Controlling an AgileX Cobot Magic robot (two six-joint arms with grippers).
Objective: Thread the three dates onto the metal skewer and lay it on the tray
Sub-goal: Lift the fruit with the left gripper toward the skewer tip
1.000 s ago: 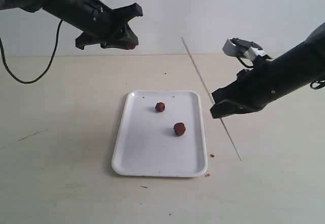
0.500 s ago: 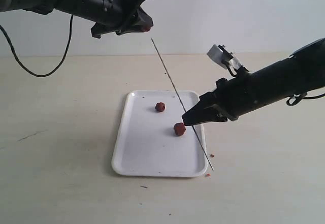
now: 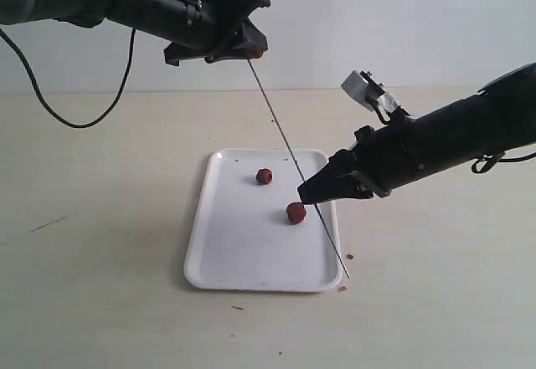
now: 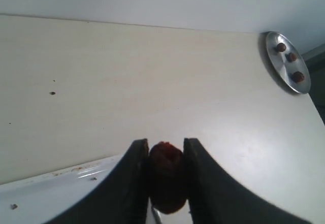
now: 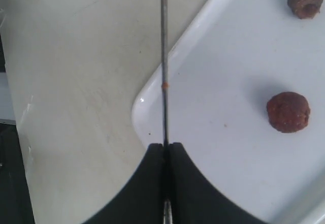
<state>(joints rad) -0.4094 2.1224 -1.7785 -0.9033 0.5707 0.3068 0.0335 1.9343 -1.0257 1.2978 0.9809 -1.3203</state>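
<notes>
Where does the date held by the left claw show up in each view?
Exterior view: the date, top centre, in the left claw by the skewer's upper end.
Left wrist view: low centre, pinched in the claw.
Right wrist view: not in it.
Shared landmark: the white tray, seen in all three.

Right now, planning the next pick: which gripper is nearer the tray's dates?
Right. Right gripper, holding the skewer, sits beside the dates; left gripper is high above, gripping a third date.
</notes>
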